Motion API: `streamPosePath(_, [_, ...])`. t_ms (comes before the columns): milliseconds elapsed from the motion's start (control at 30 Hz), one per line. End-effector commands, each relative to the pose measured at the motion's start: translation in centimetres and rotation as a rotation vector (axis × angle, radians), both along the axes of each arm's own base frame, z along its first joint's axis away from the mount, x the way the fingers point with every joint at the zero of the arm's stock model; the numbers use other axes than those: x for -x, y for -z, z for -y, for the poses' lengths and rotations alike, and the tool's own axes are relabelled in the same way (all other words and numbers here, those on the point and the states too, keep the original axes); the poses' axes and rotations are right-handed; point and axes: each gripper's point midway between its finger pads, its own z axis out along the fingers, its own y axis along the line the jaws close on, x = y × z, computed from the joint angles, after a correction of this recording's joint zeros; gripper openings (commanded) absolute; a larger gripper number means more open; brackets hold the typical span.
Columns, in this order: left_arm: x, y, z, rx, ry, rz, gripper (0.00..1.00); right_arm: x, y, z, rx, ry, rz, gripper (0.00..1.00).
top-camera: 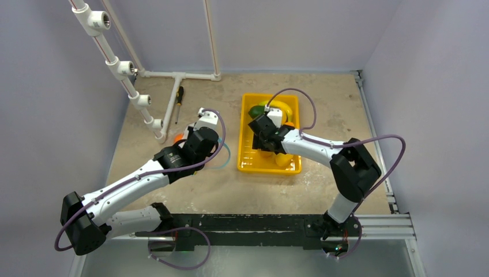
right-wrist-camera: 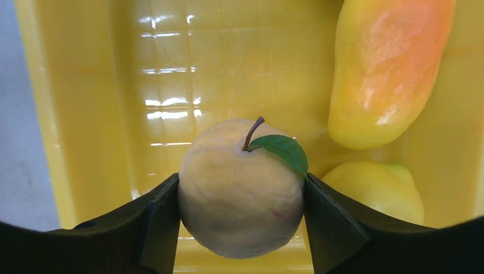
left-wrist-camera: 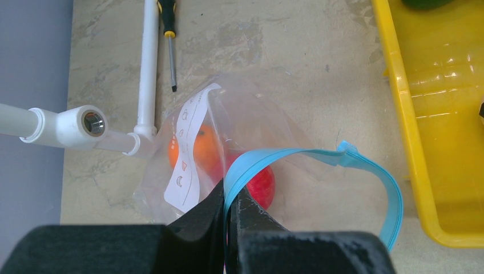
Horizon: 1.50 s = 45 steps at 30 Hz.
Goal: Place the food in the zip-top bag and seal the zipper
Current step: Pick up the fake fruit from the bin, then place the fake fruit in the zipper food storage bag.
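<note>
From above, the right gripper [top-camera: 265, 137] is sitting inside the yellow tray [top-camera: 268, 169]. Left wrist: the left gripper [left-wrist-camera: 230, 208] is pinching the zipper [left-wrist-camera: 285, 155], holding the zip-top bag [left-wrist-camera: 257, 114] up, two fruits [left-wrist-camera: 200, 151] inside. Right wrist: its fingers [right-wrist-camera: 157, 228] are clasping a pale apple [right-wrist-camera: 240, 188]. Loading is under way, and lifting the apple toward the bag mouth probably comes next.

Unsealed zip-top bag [left-wrist-camera: 257, 123] holds orange fruit [left-wrist-camera: 202, 151] and red fruit [left-wrist-camera: 263, 184].

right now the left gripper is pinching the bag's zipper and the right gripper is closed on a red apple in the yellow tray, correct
One slip: the fruit in the right gripper is pale cream with a green leaf, not red; the right wrist view shows it. It is in the yellow tray, and the left gripper does pinch the zipper.
</note>
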Motion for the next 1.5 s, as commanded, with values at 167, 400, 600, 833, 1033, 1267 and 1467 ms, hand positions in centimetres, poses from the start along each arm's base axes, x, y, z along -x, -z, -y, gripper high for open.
streamPosePath(167, [-0.5,-1.2,0.2,0.036,-0.004,0.039,0.00,-2.4,-10.2,-3.0,-0.208,-0.051,0.203,0.33])
streamPosePath(400, [-0.5,-1.2,0.2,0.034,-0.007,0.039,0.00,-0.9,-15.0,-5.8,-0.365,-0.254,0.294,0.31])
streamPosePath(600, [-0.5,-1.1,0.2,0.032,-0.006,0.036,0.00,2.2,-17.7,-8.9,-0.487,-0.487,0.354,0.32])
streamPosePath(833, [-0.6,-1.1,0.3,0.034,-0.003,0.034,0.00,5.5,-16.3,-12.4,-0.514,-0.693,0.298,0.33])
streamPosePath(1033, [-0.6,-1.0,0.3,0.034,-0.002,0.032,0.00,8.0,-14.6,-16.0,-0.514,-0.805,0.245,0.34])
streamPosePath(1267, [-0.6,-1.0,0.3,0.035,0.001,0.032,0.00,8.2,-13.7,-17.9,-0.536,-0.812,0.230,0.36])
streamPosePath(1467, [-0.6,-1.0,0.3,0.034,0.002,0.030,0.00,7.2,-13.6,-19.3,-0.544,-0.775,0.252,0.40])
